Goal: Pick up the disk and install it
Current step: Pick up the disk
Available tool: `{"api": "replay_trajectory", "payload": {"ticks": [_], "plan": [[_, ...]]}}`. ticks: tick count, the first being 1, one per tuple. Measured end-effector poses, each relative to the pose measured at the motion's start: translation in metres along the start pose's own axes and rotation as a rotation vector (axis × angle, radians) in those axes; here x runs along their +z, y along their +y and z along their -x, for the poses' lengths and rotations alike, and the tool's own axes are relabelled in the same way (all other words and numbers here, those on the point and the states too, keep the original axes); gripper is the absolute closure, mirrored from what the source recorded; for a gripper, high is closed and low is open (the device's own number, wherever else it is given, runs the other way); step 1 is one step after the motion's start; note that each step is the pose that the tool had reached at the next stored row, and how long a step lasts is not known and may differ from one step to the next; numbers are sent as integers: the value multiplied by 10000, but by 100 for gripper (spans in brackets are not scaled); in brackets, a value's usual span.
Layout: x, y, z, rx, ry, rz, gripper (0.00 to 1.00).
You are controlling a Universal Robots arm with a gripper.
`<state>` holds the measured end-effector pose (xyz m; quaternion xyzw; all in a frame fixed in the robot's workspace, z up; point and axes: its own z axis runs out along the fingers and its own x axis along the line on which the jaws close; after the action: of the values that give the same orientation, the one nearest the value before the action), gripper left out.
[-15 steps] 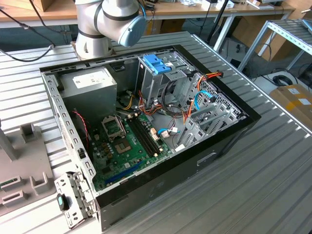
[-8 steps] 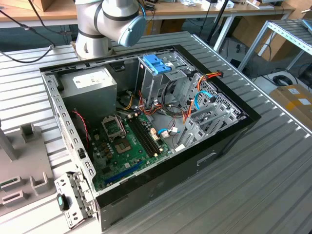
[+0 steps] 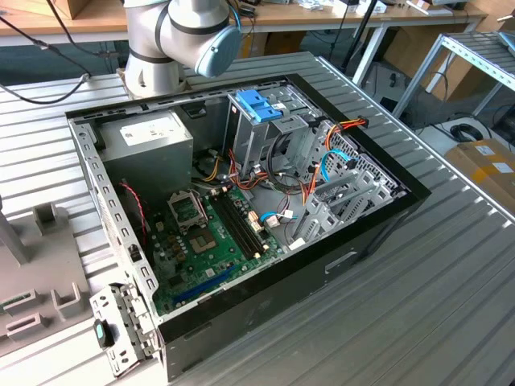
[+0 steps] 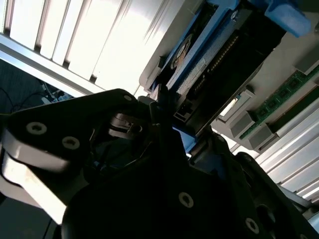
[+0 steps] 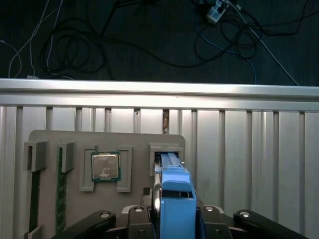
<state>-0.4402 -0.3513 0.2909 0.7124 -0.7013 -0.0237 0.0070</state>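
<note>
The disk (image 5: 175, 199) stands on edge in a slot of the grey holder tray (image 5: 134, 142), its bright blue carrier rail facing the camera in the first wrist view. My gripper (image 5: 177, 221) sits over it with a black finger pressed against each side of the blue rail, so it looks shut on the disk. In the second wrist view the disk (image 4: 199, 59) shows its dark connector edge and blue rail, right beyond the gripper's black body. The disk's lower end is still inside the slot.
The tray also holds a processor chip (image 5: 105, 166) and green memory sticks (image 5: 61, 189). In the exterior view an open computer case (image 3: 386, 217) lies on the slatted metal table, with a drive cage with a blue handle (image 3: 257, 104), a grey power supply (image 3: 149, 137) and the motherboard (image 3: 209, 241).
</note>
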Motion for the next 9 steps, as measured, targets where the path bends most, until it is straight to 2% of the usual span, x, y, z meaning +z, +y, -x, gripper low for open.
{"api": "replay_trajectory", "payload": {"ticks": [1, 9], "plan": [[1, 0, 0, 0, 0, -1, 63], [5, 0, 0, 0, -1, -1, 63]]}}
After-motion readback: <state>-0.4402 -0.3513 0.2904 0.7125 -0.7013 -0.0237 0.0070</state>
